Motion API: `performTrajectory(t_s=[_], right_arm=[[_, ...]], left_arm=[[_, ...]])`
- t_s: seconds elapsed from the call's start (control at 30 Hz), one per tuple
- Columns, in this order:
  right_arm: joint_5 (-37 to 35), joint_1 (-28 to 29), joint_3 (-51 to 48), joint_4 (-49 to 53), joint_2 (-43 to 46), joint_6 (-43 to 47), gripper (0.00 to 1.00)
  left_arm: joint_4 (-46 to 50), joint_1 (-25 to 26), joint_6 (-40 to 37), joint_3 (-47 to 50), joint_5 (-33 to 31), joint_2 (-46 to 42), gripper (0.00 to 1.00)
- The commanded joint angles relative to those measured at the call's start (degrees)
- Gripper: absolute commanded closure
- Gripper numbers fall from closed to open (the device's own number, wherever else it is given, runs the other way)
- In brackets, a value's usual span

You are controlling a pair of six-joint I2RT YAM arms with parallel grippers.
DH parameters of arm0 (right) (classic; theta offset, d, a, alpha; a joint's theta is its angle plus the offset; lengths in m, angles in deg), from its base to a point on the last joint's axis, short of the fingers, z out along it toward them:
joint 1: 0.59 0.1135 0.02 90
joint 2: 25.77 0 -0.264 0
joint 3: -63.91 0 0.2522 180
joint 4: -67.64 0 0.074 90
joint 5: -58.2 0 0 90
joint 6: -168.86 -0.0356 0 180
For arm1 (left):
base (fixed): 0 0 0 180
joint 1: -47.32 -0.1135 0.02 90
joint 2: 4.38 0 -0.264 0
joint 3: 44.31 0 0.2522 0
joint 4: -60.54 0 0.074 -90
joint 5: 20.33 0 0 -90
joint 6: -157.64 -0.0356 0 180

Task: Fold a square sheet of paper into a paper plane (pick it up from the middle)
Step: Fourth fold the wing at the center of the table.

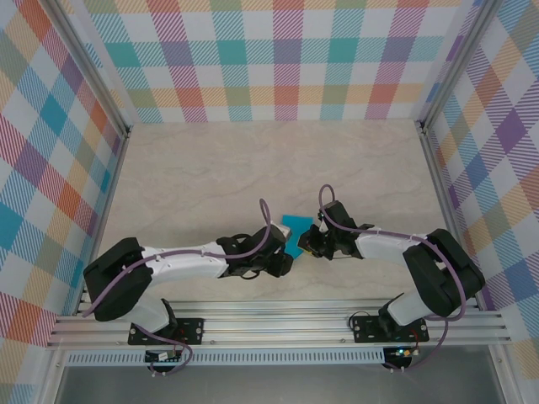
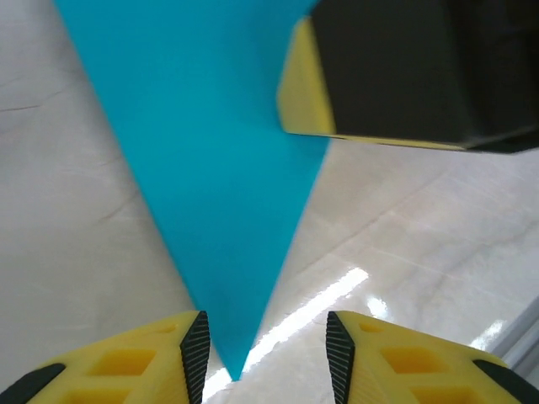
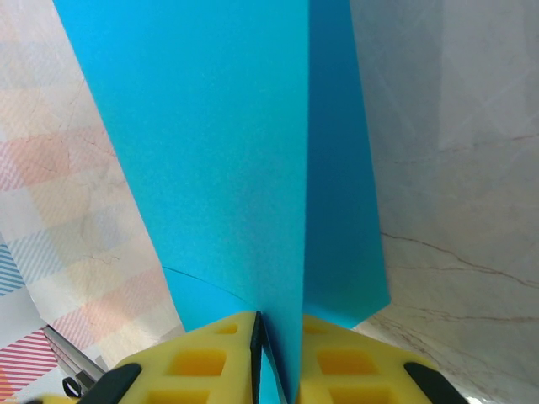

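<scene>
Paper plane (image 1: 296, 225): teal-blue, creased, folded to a sharp tip; near middle of the surface (image 1: 194, 168), between both arms. Right end effector (image 3: 278, 358) clenched on its wide end. Left end effector (image 2: 263, 345) released, fingers standing either side of the tip.

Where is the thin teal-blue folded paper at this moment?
In the top view, the teal-blue folded paper is in the middle, between both grippers: the right gripper clamps it, and its tip lies between the open fingers of the left gripper.
</scene>
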Motion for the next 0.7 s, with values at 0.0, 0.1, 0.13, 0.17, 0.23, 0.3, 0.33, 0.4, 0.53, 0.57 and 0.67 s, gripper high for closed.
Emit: performTrajectory(t_s=[0.0, 0.1, 0.13, 0.17, 0.23, 0.3, 0.33, 0.4, 0.53, 0.57, 0.67], right_arm=[[0.0, 0.2, 0.1, -0.1, 0.4, -0.2, 0.83], [0.3, 0.2, 0.3, 0.0, 0.4, 0.0, 0.83], [0.4, 0.2, 0.4, 0.1, 0.4, 0.2, 0.83], [0.5, 0.2, 0.3, 0.1, 0.4, 0.2, 0.83], [0.6, 0.2, 0.5, 0.2, 0.5, 0.3, 0.83], [0.7, 0.2, 0.6, 0.2, 0.7, 0.3, 0.83], [0.8, 0.2, 0.8, 0.3, 0.7, 0.3, 0.83], [0.9, 0.2, 1.2, 0.9, 0.8, 0.4, 0.83], [1.1, 0.2, 1.7, 1.4, 0.8, 0.7, 0.82], [1.2, 0.3, 1.9, 1.5, 0.8, 0.7, 0.82], [1.6, 0.3, 2.3, 1.5, 0.7, 0.7, 0.82]], left_arm=[[3.0, 2.2, -3.1, -3.6, -2.9, 2.9, 0.56], [5.0, 3.7, -4.4, -6.0, -5.2, 5.8, 0.56], [5.8, 4.1, -4.6, -7.1, -6.2, 6.9, 0.56], [6.8, 4.5, -4.9, -8.1, -7.5, 8.0, 0.56], [8.5, 5.3, -5.1, -9.6, -9.8, 9.8, 0.56], [9.8, 5.9, -4.7, -10.5, -12.4, 11.3, 0.55], [10.0, 6.0, -4.5, -10.7, -13.3, 11.7, 0.55], [10.1, 6.2, -4.0, -11.0, -14.8, 12.6, 0.55], [10.1, 6.8, -3.7, -11.6, -16.3, 13.9, 0.55], [10.0, 7.0, -3.7, -11.8, -16.8, 14.2, 0.55], [10.0, 7.2, -3.3, -11.8, -18.1, 14.9, 0.56]])
